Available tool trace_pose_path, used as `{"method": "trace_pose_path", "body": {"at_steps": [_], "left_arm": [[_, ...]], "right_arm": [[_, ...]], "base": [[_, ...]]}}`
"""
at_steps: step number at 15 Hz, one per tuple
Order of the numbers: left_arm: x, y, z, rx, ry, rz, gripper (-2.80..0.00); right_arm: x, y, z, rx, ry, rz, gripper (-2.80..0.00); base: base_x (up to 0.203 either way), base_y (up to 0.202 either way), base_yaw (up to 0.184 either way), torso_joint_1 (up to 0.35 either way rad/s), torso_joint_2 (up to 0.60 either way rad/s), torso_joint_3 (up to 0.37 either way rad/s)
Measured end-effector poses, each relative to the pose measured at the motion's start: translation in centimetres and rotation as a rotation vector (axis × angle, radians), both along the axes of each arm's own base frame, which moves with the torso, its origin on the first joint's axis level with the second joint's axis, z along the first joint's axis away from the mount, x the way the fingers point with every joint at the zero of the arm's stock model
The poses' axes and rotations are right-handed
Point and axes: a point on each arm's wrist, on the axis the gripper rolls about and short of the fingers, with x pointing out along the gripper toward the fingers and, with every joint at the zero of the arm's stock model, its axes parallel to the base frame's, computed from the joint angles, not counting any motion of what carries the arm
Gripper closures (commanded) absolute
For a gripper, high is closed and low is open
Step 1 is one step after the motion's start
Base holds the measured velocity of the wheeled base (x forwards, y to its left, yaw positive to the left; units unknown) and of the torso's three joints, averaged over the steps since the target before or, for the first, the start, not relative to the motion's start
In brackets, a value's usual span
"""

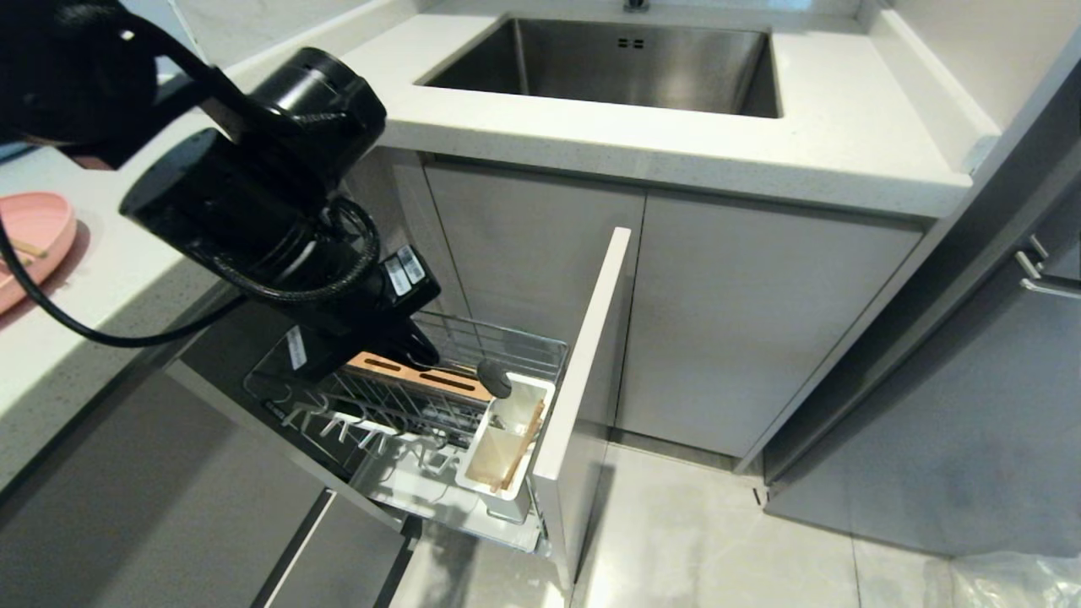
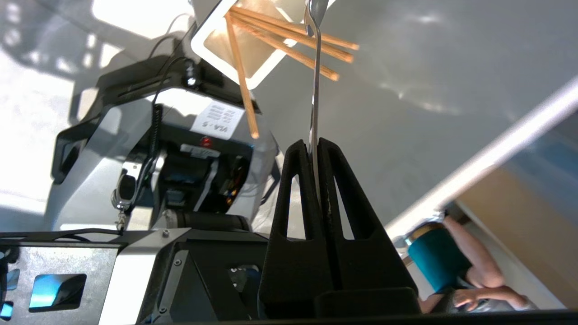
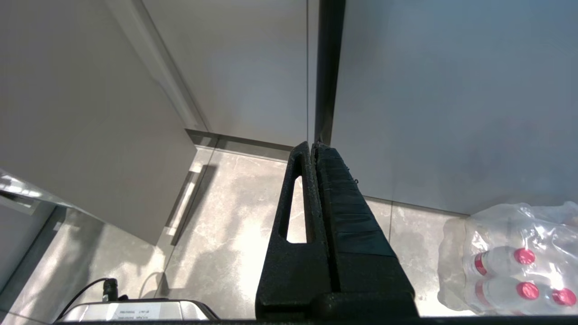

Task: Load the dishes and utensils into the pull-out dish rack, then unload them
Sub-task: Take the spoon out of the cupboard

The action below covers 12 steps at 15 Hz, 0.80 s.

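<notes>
Left gripper [image 2: 314, 145] above the white rectangular cutlery caddy [image 1: 505, 443], at the near end of the chrome wire pull-out dish rack [image 1: 405, 422] with its slotted wooden strip [image 1: 418, 377] and grey cabinet front [image 1: 583, 355]; fingers pressed together, pinching the handle of the small silver metal spoon [image 2: 314, 90], bowl end over the caddy. Long light wooden chopsticks [image 2: 289, 38] leaning inside the caddy; large flat pink plate [image 1: 29, 241] on the white counter [image 1: 101, 295], well apart from the rack. Right gripper [image 3: 314, 149] parked off to the side over grey floor tiles [image 3: 226, 203], fingers closed on nothing, near a plastic-wrapped pack of bottles [image 3: 515, 262].

pink plate [image 1: 29, 241], white caddy [image 1: 507, 439] — silver spoon [image 2: 314, 90], black gripper [image 2: 314, 146]
</notes>
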Motion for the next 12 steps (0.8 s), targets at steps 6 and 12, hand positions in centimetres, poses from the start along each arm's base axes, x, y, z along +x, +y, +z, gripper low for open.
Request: {"method": "trace_pose_path", "body": {"at_steps": [6,12], "left_arm": [[-5.9,3.5,4.6,-0.065,-0.149,0.01,0.0],[-11.9,7.6,7.9,-0.048,-0.384,0.143,0.0]], "right_arm": [[0.0,0.0,0.0,0.0,0.0,0.0,0.0],[0.0,0.0,0.0,0.0,0.0,0.0,0.0]], "base": [[0.0,0.0,0.0,0.0,0.0,0.0],[0.0,0.0,0.0,0.0,0.0,0.0]]}}
